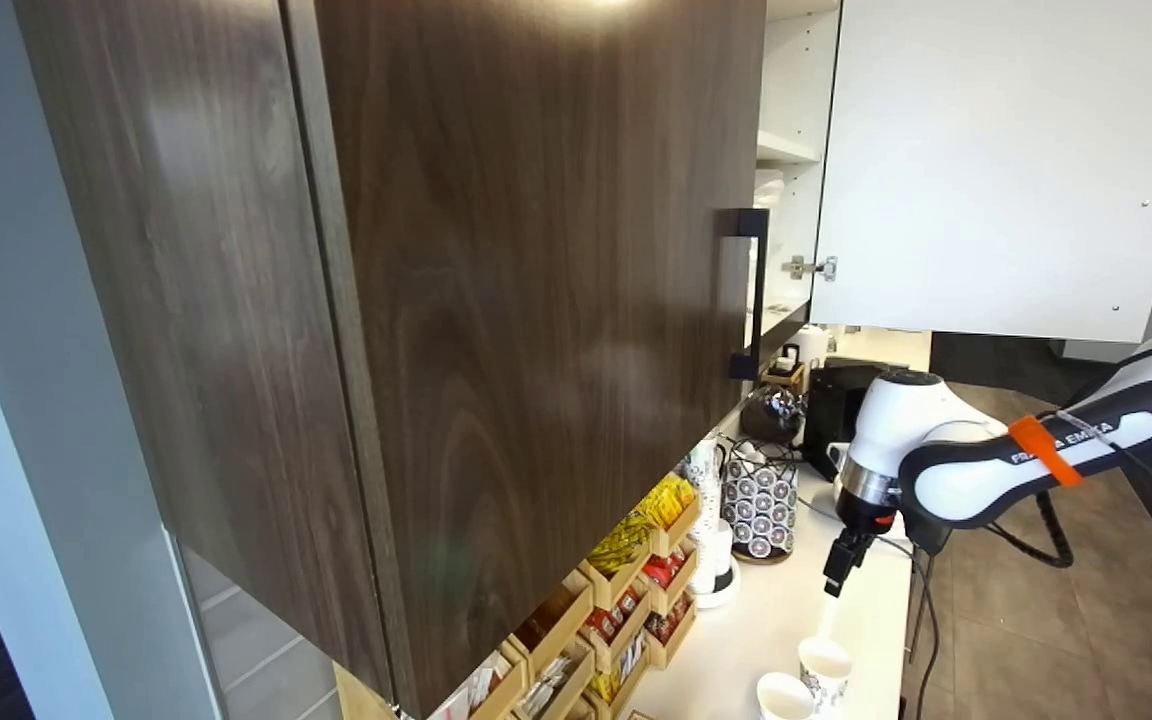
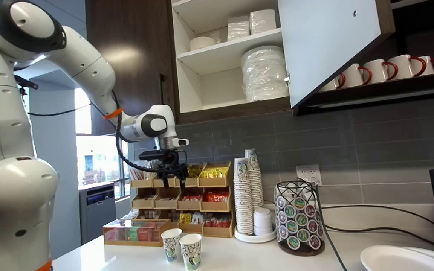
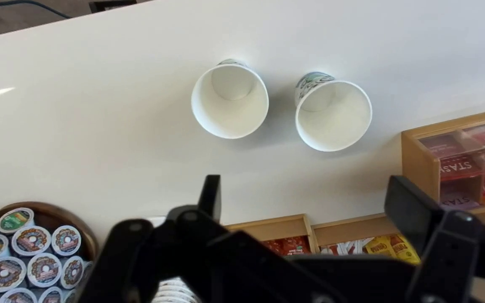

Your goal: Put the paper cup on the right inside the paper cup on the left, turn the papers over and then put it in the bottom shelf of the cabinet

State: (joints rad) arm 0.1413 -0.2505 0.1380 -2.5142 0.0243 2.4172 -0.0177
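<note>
Two patterned white paper cups stand upright, mouths up, side by side on the counter. The left cup and the right cup are close together in an exterior view. In the wrist view the sides are swapped: the left cup is at right and the right cup at left. My gripper is open with nothing between its fingers. It hangs above the counter, higher than the cups. The dark brown cabinet has one door open; its bottom shelf holds a wrapped stack of white plates.
A wooden organizer with packets stands behind the cups. A tea box is left of them. Tall cup stacks and a coffee pod rack stand to the right. The open cabinet door juts out above the counter.
</note>
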